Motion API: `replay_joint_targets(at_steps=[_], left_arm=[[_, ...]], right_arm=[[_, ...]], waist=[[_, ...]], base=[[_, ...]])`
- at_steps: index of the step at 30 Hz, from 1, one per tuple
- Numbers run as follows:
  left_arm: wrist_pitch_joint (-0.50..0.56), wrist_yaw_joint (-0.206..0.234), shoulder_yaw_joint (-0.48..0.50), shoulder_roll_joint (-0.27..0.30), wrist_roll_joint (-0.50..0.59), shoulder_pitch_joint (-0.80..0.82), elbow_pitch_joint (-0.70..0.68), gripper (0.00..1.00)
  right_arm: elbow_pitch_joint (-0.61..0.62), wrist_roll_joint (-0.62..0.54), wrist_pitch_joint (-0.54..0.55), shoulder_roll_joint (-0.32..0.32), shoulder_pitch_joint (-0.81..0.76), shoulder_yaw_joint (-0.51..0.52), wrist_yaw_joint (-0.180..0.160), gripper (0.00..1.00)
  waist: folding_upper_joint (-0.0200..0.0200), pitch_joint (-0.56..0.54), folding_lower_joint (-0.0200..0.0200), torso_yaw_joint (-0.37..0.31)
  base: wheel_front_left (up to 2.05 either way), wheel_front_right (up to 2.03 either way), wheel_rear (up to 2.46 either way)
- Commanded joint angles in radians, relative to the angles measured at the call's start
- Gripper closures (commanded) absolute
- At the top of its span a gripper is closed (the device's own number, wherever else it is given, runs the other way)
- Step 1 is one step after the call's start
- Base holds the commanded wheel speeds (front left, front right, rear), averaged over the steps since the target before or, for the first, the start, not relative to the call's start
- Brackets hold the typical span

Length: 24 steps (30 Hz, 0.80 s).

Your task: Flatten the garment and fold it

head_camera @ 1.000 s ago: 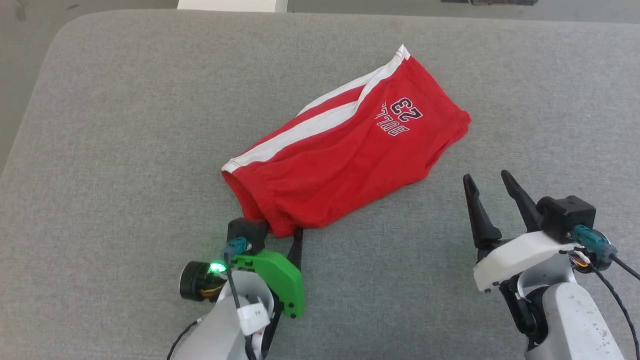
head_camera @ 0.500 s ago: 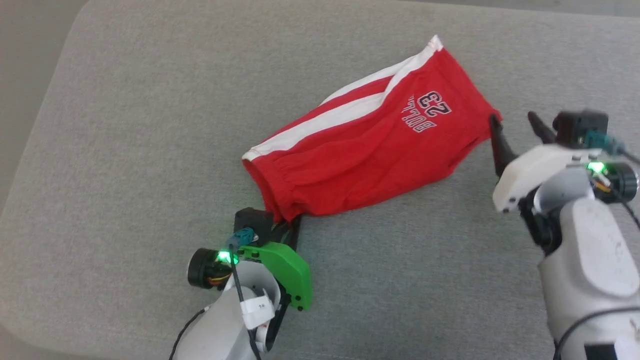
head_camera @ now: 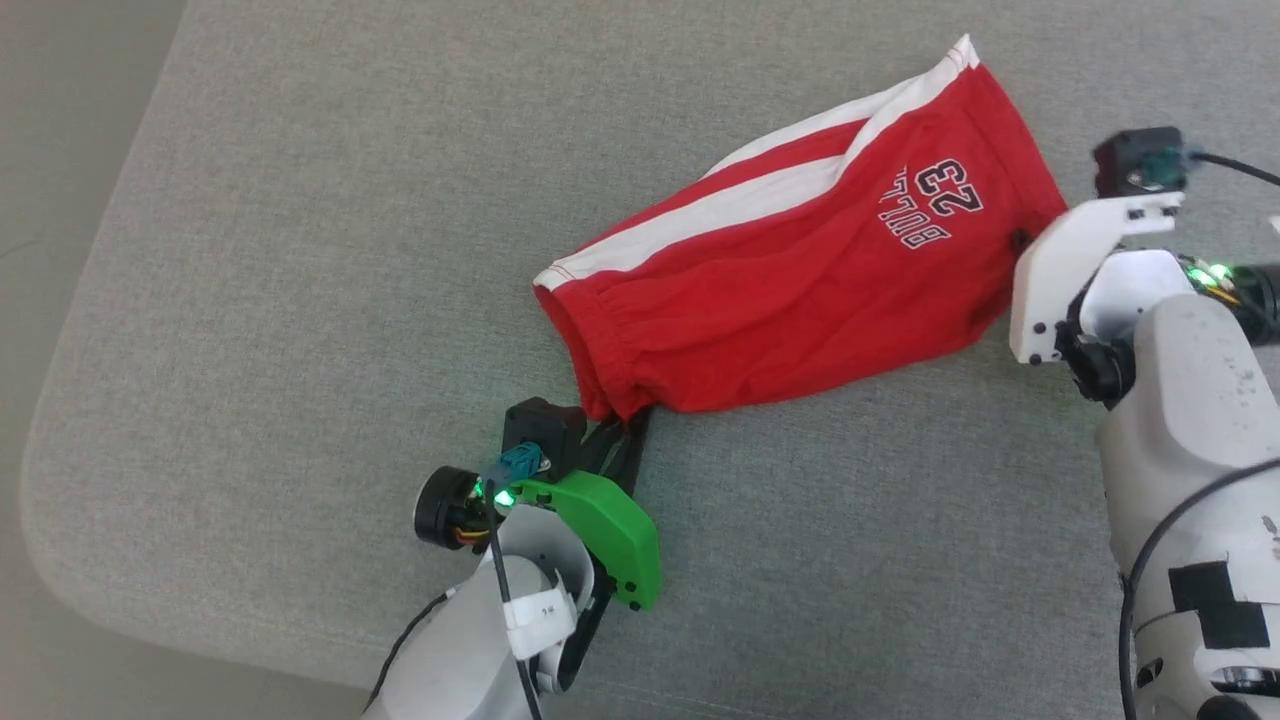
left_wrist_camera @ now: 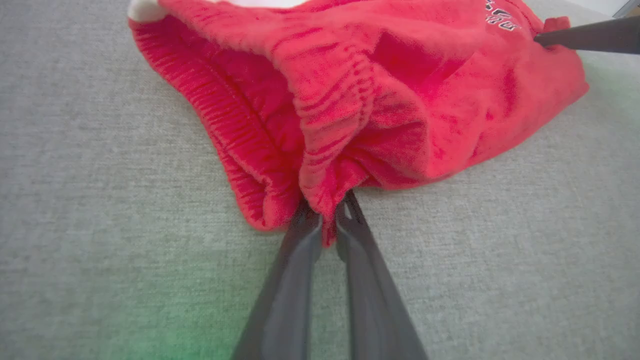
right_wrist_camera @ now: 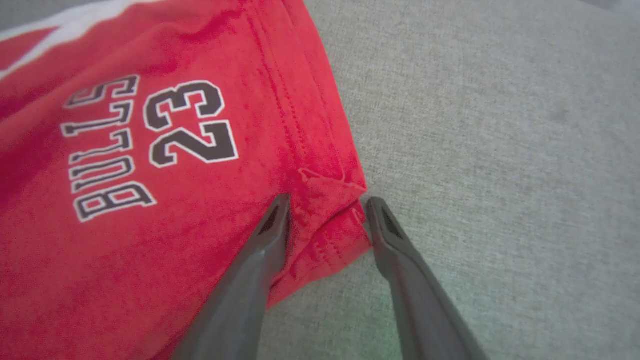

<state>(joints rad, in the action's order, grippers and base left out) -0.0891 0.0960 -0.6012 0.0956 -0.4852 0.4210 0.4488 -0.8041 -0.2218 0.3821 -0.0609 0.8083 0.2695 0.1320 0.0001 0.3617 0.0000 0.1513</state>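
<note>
The garment (head_camera: 800, 290) is a small pair of red shorts with white side stripes and a "BULLS 23" print, lying crumpled on the grey cushion. At the garment's near end, my left gripper (head_camera: 628, 420) is shut on a bunched bit of the elastic waistband (left_wrist_camera: 320, 165); the left wrist view shows the left gripper (left_wrist_camera: 324, 207) with red cloth pinched between its fingers. My right gripper (right_wrist_camera: 327, 202) is open, its fingers astride the corner of the printed leg's hem (right_wrist_camera: 330, 225). In the head view the right gripper (head_camera: 1020, 240) is mostly hidden under its white wrist.
The grey padded surface (head_camera: 300, 300) has a rounded corner at the lower left (head_camera: 60, 500), with pale floor beyond its left edge. Bare cushion lies on every side of the shorts. The right gripper's dark finger (left_wrist_camera: 585, 37) crosses the top right of the left wrist view.
My left gripper has shut on the waistband. The right arm has moved forward to the leg hem and its jaws have narrowed around the corner. The head camera has shifted too.
</note>
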Motion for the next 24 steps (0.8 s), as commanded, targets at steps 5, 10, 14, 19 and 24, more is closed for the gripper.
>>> replay_joint_targets(at_steps=[5,10,14,19,24], left_arm=[[-0.007,-0.005,0.0,0.016,-0.018,-0.013,0.03,1.0],[-0.013,-0.012,-0.001,0.041,-0.025,-0.043,0.021,1.0],[0.012,-0.018,-0.002,0.093,-0.035,-0.093,-0.031,1.0],[0.077,-0.031,-0.016,0.165,-0.042,-0.15,-0.117,1.0],[0.149,-0.032,-0.026,0.222,-0.059,-0.207,-0.195,1.0]], right_arm=[[0.026,0.004,-0.026,-0.002,-0.052,-0.024,-0.001,1.0],[0.127,0.094,-0.125,0.003,-0.17,-0.056,-0.001,1.0],[0.322,0.218,-0.15,0.008,-0.366,-0.09,-0.001,1.0],[0.554,0.336,-0.109,0.01,-0.581,-0.118,-0.001,1.0],[0.678,0.442,-0.091,0.01,-0.761,-0.128,-0.001,1.0]], waist=[[-0.0001,-0.046,0.0,-0.019],[-0.0001,-0.112,0.0,-0.042],[-0.0001,-0.171,0.0,-0.077],[-0.0001,-0.207,0.0,-0.114],[-0.0001,-0.217,0.0,-0.145]], base=[[0.0,0.0,0.0],[0.0,0.0,0.0],[0.0,0.0,0.0],[0.0,0.0,0.0],[0.0,0.0,0.0]])
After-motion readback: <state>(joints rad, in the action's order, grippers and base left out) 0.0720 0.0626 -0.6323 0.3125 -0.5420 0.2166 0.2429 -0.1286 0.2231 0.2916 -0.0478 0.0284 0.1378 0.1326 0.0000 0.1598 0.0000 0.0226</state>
